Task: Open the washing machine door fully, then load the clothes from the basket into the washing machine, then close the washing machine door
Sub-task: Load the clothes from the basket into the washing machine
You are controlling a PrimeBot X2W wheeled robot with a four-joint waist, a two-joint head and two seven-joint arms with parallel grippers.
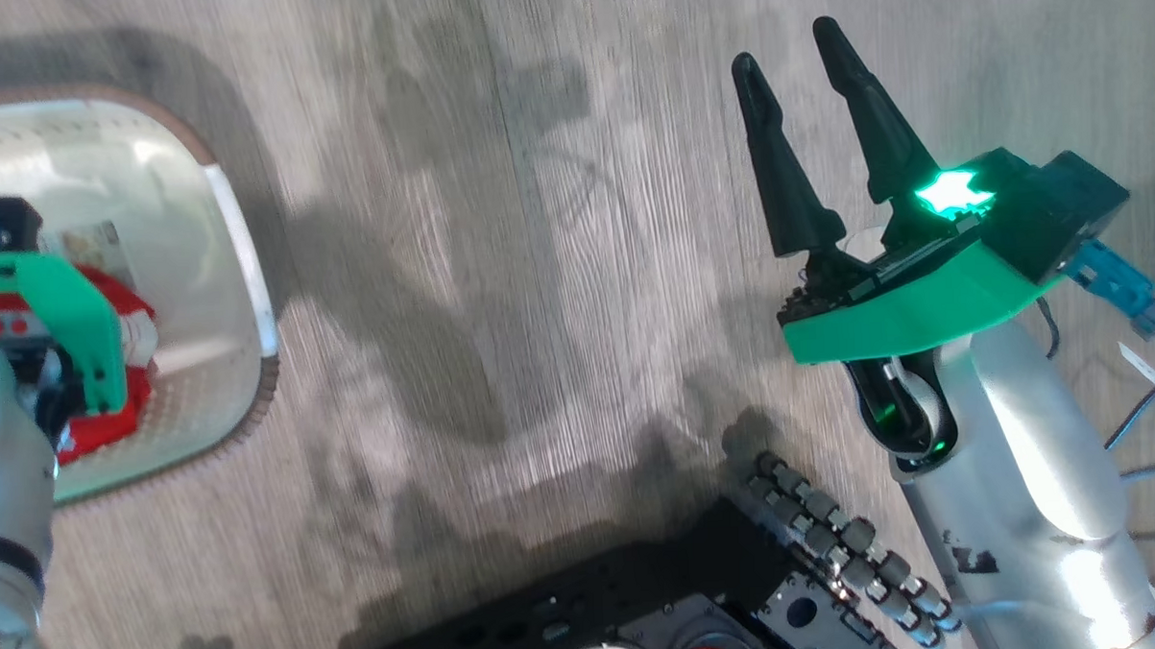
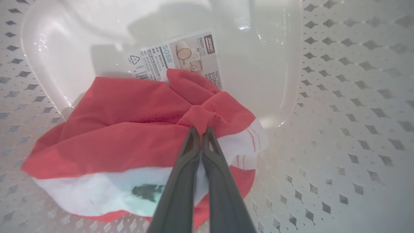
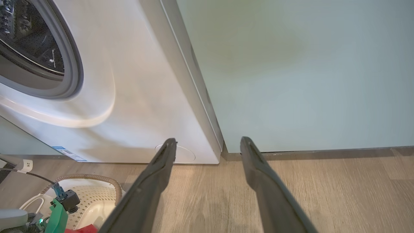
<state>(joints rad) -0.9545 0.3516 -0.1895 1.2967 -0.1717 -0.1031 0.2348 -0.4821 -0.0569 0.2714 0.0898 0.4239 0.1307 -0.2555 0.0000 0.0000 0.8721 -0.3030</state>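
Note:
The cream perforated basket [image 1: 249,278] sits on the floor at the head view's left, and the red-and-white clothes [image 2: 129,129] lie on its floor. My left gripper [image 2: 201,129] reaches down into the basket [image 2: 339,97] and is shut on a pinched fold of red cloth. My right gripper [image 1: 798,48] hangs open over bare floor with nothing between its fingers. In the right wrist view my right gripper [image 3: 208,142] points at the white washing machine [image 3: 136,97], whose grey gasket and steel drum [image 3: 29,38] show at upper left. The washing machine door is out of view.
A pale green cabinet [image 3: 307,74] stands beside the washer. The robot's dark base [image 1: 645,610] fills the head view's bottom middle. Wood-look floor [image 1: 537,268] lies open between basket and right arm. A label [image 2: 174,58] is stuck to the basket floor.

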